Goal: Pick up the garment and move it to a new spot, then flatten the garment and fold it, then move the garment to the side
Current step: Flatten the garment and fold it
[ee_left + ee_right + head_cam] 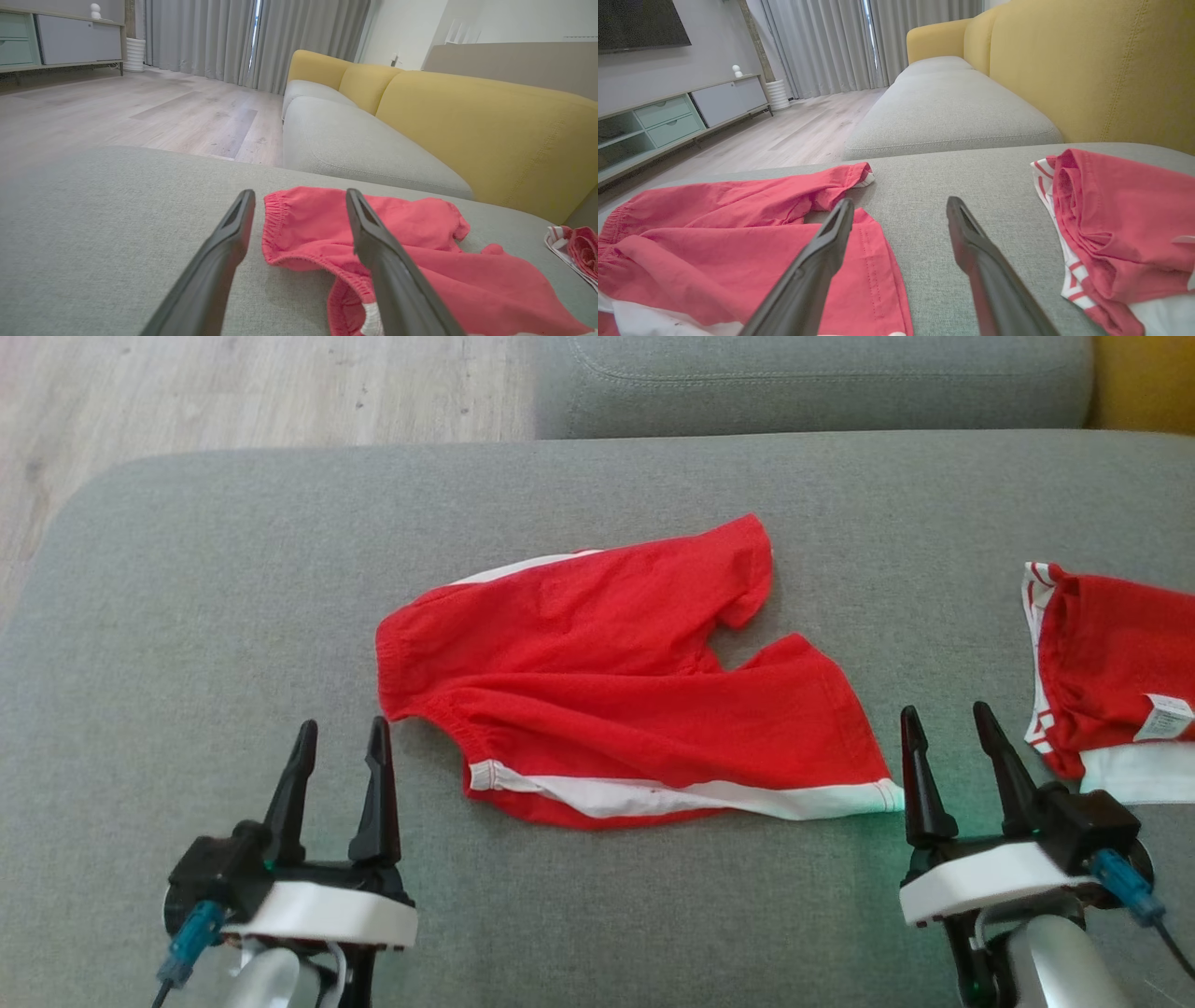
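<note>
The garment, a pair of red shorts with a white stripe down each side, lies around the middle of the grey sofa cushion. It is spread out but wrinkled. Its elastic waistband points toward the cushion's left edge and its two legs toward the right edge. One white stripe runs along the side nearest the cushion's front edge.

The left tool sits toward the front left corner of the cushion, fingers spread wide and holding nothing. Its inner fingertip is just beside the front corner of the waistband. In the left wrist view the gathered waistband lies between and beyond the two fingers, and the inner finger crosses in front of the cloth (whether it touches the fabric I cannot tell).

The right tool sits toward the front right corner, also spread wide and empty. Its inner fingertip stands just beside the hem corner of the nearer leg, where the white stripe ends. In the right wrist view that finger overlaps the leg's stitched hem, while the outer finger is over bare grey fabric.

A second red garment, bunched, with white striped trim and a white label, lies at the cushion's right edge, just beyond the right tool and apart from the shorts. Past the cushion's far edge are another grey seat, a yellow backrest and pale wood floor.
</note>
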`<state>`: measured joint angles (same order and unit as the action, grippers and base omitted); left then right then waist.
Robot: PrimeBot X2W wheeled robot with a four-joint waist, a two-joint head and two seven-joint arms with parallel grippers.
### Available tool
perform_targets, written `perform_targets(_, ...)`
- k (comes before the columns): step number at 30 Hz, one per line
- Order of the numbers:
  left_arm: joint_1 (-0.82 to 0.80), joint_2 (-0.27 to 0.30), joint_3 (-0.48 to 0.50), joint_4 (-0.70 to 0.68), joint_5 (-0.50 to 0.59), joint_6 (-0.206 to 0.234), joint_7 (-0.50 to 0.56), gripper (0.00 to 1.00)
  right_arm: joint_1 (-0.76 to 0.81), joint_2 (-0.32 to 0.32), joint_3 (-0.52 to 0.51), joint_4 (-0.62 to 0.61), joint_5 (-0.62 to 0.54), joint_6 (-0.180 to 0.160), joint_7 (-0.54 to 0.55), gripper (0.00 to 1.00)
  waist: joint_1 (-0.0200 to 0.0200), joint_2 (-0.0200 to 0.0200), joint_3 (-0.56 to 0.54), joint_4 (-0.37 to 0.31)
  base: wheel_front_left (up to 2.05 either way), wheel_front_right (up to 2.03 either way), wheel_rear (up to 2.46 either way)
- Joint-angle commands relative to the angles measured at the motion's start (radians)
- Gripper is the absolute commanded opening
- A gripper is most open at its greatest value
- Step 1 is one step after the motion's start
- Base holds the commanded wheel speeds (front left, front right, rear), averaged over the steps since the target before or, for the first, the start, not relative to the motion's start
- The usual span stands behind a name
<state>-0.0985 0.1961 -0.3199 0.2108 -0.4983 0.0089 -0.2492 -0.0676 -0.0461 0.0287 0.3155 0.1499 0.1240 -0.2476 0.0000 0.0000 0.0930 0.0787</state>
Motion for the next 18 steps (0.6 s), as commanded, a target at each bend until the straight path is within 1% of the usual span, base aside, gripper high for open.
perform_targets(1,-0.035,0.006,0.036,-0.032,0.013,-0.006,-0.011,1.00,-0.022,-0.004,0.027,-0.034,0.000,0.007,-0.012,1.00,0.0000,0.0000,0.000,-0.003,0.00,0.00,0.00)
perform_targets(7,-0.040,0.000,0.029,-0.023,0.017,-0.029,-0.012,1.00,-0.028,-0.004,0.027,-0.033,-0.002,0.007,-0.012,1.00,0.0000,0.0000,0.000,-0.011,0.00,0.00,0.00)
perform_targets(9,-0.042,-0.002,0.016,-0.018,0.017,-0.043,-0.011,1.00,-0.028,-0.004,0.027,-0.033,-0.003,0.007,-0.012,1.00,0.0000,0.0000,0.002,-0.014,0.00,0.00,0.00)
perform_targets(13,-0.047,0.001,-0.031,-0.004,0.015,-0.078,0.024,1.00,-0.031,-0.004,0.026,-0.033,-0.002,0.007,-0.012,1.00,0.0000,0.0000,0.014,-0.019,0.00,0.00,0.00)
perform_targets(18,-0.066,0.004,-0.084,0.028,0.017,-0.098,0.087,1.00,-0.035,-0.004,0.021,-0.031,-0.002,0.007,-0.013,1.00,0.0000,0.0000,0.032,-0.021,0.00,0.00,0.00)
